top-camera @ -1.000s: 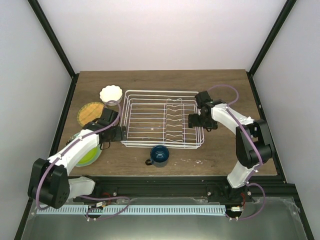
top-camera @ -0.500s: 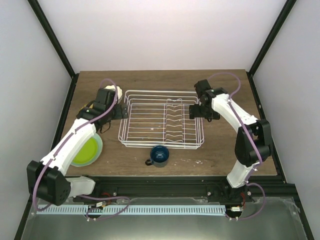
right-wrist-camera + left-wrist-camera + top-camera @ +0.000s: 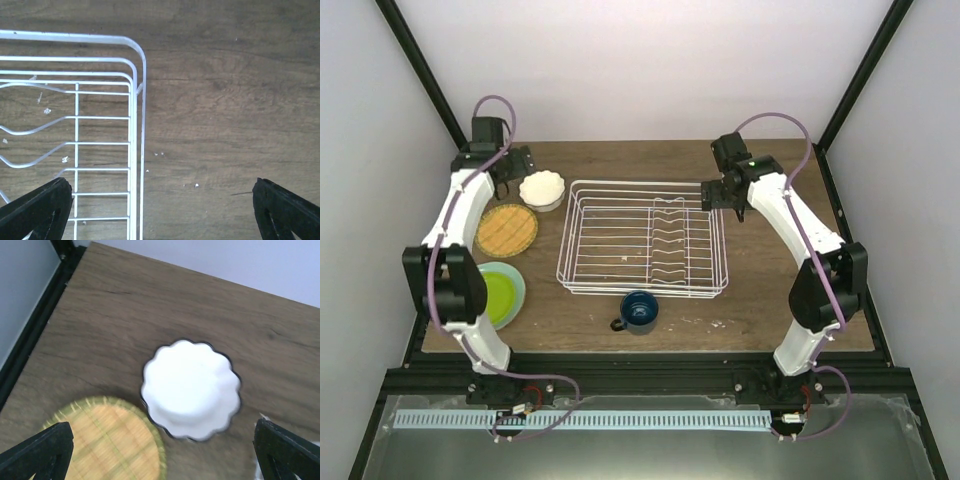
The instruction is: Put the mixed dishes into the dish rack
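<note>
Top external view: a white wire dish rack (image 3: 642,183) sits in the middle of a brown wooden table (image 3: 760,290), and no dish is in it. The dishes lie around it. A cream scalloped-rim bowl (image 3: 542,189) stands just off the rack's far left corner. Just in front of the bowl lies a flat round plate (image 3: 506,229) with a woven, straw-coloured look and a greenish rim. Nearer the arm bases, a smaller lime-green dish (image 3: 495,300) rests inside a pale mint-green plate (image 3: 519,288). A dark blue handled mug (image 3: 640,311) stands upright just beside the rack's near edge, with its handle pointing left.

The left gripper (image 3: 513,172) hangs at the table's far left, beside the bowl. In the left wrist view its fingers (image 3: 37,455) are spread wide and grasp nothing — the bowl shows between them, apart from both.

The right gripper (image 3: 710,195) hangs over the rack's far right corner. Its fingers (image 3: 35,210) are also spread wide and empty, with the rack's corner wire between them.
</note>
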You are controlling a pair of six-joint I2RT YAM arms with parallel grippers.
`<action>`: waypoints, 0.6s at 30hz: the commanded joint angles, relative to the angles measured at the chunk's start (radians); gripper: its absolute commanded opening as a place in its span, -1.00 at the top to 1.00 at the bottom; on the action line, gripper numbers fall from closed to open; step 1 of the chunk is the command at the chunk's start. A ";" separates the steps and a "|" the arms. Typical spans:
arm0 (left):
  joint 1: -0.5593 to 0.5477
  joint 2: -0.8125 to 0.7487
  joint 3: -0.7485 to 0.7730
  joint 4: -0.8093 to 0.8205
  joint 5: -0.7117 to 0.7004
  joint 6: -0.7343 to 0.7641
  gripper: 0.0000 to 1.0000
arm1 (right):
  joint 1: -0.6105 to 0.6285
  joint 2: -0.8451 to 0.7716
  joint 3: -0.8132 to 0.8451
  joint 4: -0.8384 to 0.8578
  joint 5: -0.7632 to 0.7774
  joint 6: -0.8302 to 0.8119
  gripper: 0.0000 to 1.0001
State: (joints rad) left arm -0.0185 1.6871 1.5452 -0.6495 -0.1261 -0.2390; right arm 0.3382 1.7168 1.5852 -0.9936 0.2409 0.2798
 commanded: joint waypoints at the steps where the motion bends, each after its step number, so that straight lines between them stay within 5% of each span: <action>1: 0.081 0.180 0.181 -0.128 0.042 0.082 -1.00 | 0.007 0.024 0.065 -0.002 0.032 -0.041 -1.00; 8: 0.117 0.415 0.366 -0.186 0.075 0.119 -0.99 | 0.009 -0.011 0.086 0.067 -0.067 -0.033 -1.00; 18: 0.117 0.551 0.401 -0.170 0.126 0.121 -1.00 | 0.009 -0.006 0.062 0.061 -0.150 -0.014 -0.96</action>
State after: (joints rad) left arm 0.0982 2.2066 1.9068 -0.8101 -0.0261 -0.1329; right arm 0.3382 1.7321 1.6279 -0.9348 0.1318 0.2485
